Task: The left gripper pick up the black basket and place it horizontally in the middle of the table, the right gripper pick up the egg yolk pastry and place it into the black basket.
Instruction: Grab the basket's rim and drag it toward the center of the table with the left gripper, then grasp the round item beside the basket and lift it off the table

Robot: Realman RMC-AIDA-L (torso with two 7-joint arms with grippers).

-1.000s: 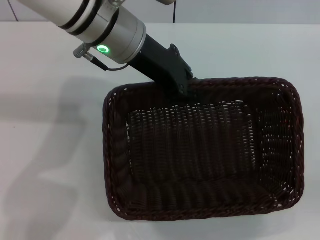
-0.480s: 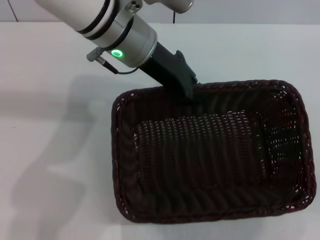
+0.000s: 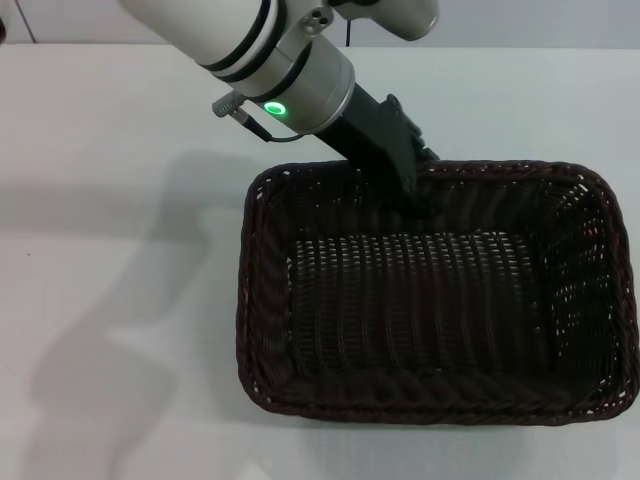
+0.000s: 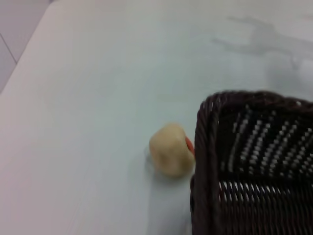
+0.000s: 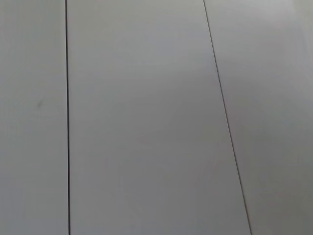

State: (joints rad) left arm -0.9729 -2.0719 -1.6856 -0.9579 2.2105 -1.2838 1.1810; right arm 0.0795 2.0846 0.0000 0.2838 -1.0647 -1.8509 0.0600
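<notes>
The black basket sits low over the white table, its long side running left to right in the head view. My left gripper is opening at the middle of the basket's far rim, with the white-and-silver arm reaching in from the upper left. The basket is empty inside. In the left wrist view the egg yolk pastry lies on the table right beside a corner of the basket, its orange-red patch facing the wicker. The pastry does not show in the head view. My right gripper is out of view.
The table's far edge runs along the top of the head view. The basket's right end reaches the edge of that view. The right wrist view shows only plain white panels with thin dark seams.
My left arm has moved to the right and carried the basket with it. The basket has turned from a slight tilt to lie straight across the view.
</notes>
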